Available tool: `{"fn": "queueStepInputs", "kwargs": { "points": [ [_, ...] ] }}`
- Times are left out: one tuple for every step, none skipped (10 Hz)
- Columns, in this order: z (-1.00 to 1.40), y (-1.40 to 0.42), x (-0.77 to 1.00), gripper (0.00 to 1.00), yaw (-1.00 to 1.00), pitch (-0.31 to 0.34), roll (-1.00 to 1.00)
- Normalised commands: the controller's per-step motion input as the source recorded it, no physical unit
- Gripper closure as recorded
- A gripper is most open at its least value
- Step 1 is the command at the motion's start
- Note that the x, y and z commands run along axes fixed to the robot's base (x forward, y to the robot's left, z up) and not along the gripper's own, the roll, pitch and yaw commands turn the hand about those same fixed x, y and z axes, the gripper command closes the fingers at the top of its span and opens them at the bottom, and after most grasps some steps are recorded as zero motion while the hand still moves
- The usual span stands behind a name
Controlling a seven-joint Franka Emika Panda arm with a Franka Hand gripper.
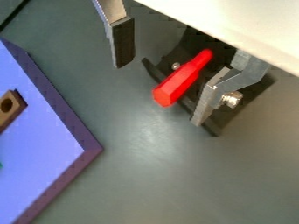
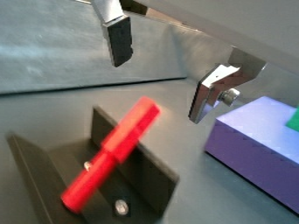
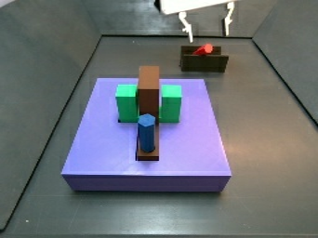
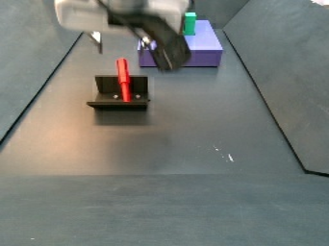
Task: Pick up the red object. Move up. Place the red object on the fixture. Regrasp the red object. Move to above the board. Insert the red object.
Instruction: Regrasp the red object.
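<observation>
I see the red object (image 2: 114, 153) lying across the trough of the fixture (image 4: 118, 96), one end jutting past its rim. My gripper (image 2: 163, 72) hangs above it, jaws spread and holding nothing. In a side view, the fixture sits at one o'clock from the board (image 3: 187, 139), well apart.
</observation>
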Motion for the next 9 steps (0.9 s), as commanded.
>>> {"fn": "queueStepInputs", "kwargs": {
  "points": [
    [0.32, 0.00, 0.22, 0.00, 0.33, 0.231, 1.00],
    [0.21, 0.00, 0.24, 0.00, 0.38, 0.260, 1.00],
    [0.08, 0.01, 0.19, 0.00, 0.37, 0.334, 1.00],
    [0.08, 0.00, 0.15, 0.00, 0.36, 0.386, 1.00],
    [0.09, 0.00, 0.15, 0.00, 0.36, 0.386, 1.00],
    [0.09, 0.00, 0.14, 0.00, 0.36, 0.389, 1.00],
    [0.13, 0.00, 0.00, 0.00, 0.21, 0.469, 1.00],
    [0.15, -0.03, 0.00, 0.00, 0.05, 0.580, 1.00],
    [0.15, -0.03, 0.00, 0.00, 0.04, 0.600, 1.00]
  ]
}}
